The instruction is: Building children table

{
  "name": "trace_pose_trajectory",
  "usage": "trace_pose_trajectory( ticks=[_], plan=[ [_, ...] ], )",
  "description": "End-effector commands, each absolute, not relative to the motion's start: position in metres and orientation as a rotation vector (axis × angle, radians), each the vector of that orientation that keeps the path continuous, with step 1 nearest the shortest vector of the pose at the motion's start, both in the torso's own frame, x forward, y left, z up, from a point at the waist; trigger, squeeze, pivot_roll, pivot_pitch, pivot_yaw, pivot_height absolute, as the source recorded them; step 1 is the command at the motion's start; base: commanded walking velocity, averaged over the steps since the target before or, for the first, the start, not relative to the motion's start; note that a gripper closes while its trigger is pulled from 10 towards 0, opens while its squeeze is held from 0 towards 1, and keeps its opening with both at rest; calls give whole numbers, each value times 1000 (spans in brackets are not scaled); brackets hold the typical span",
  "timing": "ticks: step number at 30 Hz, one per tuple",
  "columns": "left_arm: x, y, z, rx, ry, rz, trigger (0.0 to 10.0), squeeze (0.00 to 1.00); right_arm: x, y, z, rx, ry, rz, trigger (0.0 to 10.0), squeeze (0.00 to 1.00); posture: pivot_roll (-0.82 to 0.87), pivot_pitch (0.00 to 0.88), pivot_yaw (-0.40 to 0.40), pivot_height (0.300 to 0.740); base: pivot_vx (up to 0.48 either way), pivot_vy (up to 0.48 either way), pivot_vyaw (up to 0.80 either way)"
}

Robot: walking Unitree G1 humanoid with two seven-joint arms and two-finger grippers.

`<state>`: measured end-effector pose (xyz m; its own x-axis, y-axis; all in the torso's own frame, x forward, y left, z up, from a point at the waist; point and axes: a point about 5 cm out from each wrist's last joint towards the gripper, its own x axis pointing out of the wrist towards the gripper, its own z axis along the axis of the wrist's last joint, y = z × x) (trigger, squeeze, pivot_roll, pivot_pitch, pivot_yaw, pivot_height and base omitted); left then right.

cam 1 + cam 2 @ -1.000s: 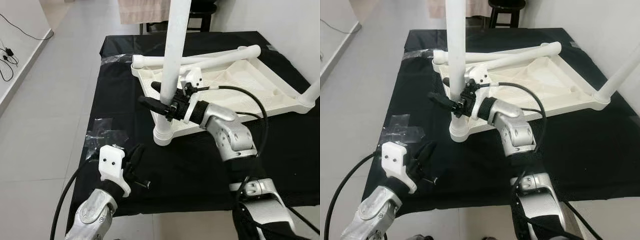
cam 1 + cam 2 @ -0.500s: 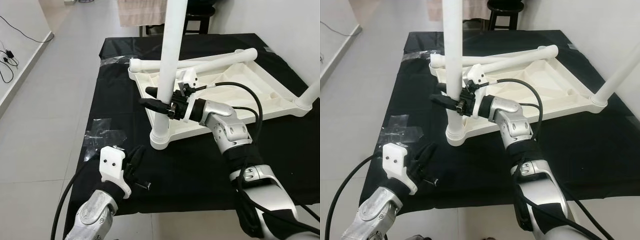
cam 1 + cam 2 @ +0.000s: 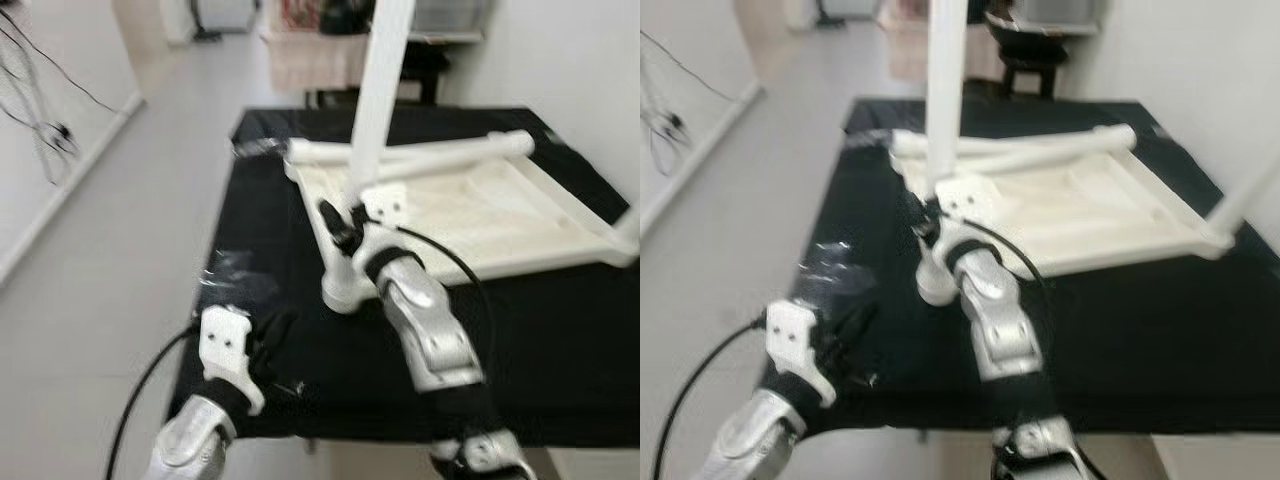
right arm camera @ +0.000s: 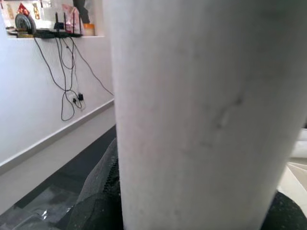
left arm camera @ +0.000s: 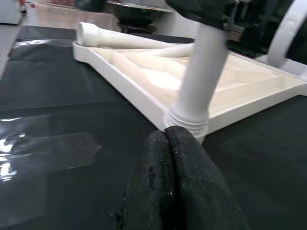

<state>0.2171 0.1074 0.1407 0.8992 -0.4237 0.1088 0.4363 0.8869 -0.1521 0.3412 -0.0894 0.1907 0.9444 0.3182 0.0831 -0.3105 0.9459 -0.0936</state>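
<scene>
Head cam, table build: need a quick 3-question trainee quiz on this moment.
1. True or false: the right gripper is at the upright white leg.
2. The tabletop lies: A) upside down on the black cloth; B) upright on the floor.
3. Fill in: the left gripper has its fingers ____.

Key: 1 true. 2 A. 3 shut, over the cloth, apart from the leg.

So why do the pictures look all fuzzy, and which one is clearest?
Both eye views are smeared by motion blur. The left wrist view is clearest, with glare on the clear tape. In the right wrist view the white table leg sits so close it looks soft.
</scene>
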Motion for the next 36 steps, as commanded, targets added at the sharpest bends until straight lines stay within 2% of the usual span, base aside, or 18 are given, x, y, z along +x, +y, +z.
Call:
trace_pose_trajectory(
  ticks=[1,3,4,5,6,8,11,12,16,20,23,27,28,29,36],
  plan=[
    [217,108,139,-171,-56,-454,10000,0,341,-102,149,-181,81,300,0,0,87,123,-2,740,0,0,0],
    [218,108,139,-172,-55,-457,10000,0,345,-97,151,-168,92,344,0,0,88,122,-9,740,0,0,0],
    [218,108,139,-170,-57,-454,10000,0,348,-97,155,-169,81,329,10000,0,87,121,-7,740,0,0,0],
    [218,108,139,-170,-57,-454,10000,0,348,-97,155,-169,81,329,10000,0,87,121,-7,740,0,0,0],
    [219,109,139,-168,-61,-444,10000,0,351,-91,167,-130,26,381,10000,1000,93,122,-8,740,0,0,0],
    [219,109,139,-167,-63,-440,10000,0,350,-88,173,-115,6,394,10000,1000,93,122,-8,740,0,0,0],
    [219,109,140,-167,-64,-438,10000,0,351,-78,193,-98,-67,527,10000,1000,95,121,-10,740,0,0,0],
    [220,109,139,-168,-64,-438,10000,0,353,-77,201,-89,-92,590,10000,0,89,120,-10,740,0,0,0],
    [220,108,139,-170,-63,-444,10000,0,355,-77,220,-115,-140,865,10000,0,93,118,-12,740,0,0,0],
    [220,109,139,-170,-63,-445,10000,0,355,-79,225,-134,-149,980,10000,0,92,116,-12,740,0,0,0],
    [220,108,139,-170,-63,-444,10000,0,355,-86,225,-120,-119,1138,10000,0,96,115,-17,740,0,0,0],
    [220,108,139,-170,-63,-443,10000,0,354,-88,223,-107,-100,1192,10000,0,95,116,-16,740,0,0,0],
    [220,108,139,-171,-63,-444,10000,0,358,-92,221,-93,-80,1208,7569,0,96,116,-16,740,0,0,0],
    [220,108,139,-171,-62,-444,10000,0,362,-95,219,-75,-70,1202,0,0,100,118,-18,740,0,0,0],
    [219,107,140,-169,-62,-445,10000,0,369,-102,218,-48,-77,1190,0,0,104,126,-17,740,0,0,0]
  ],
)
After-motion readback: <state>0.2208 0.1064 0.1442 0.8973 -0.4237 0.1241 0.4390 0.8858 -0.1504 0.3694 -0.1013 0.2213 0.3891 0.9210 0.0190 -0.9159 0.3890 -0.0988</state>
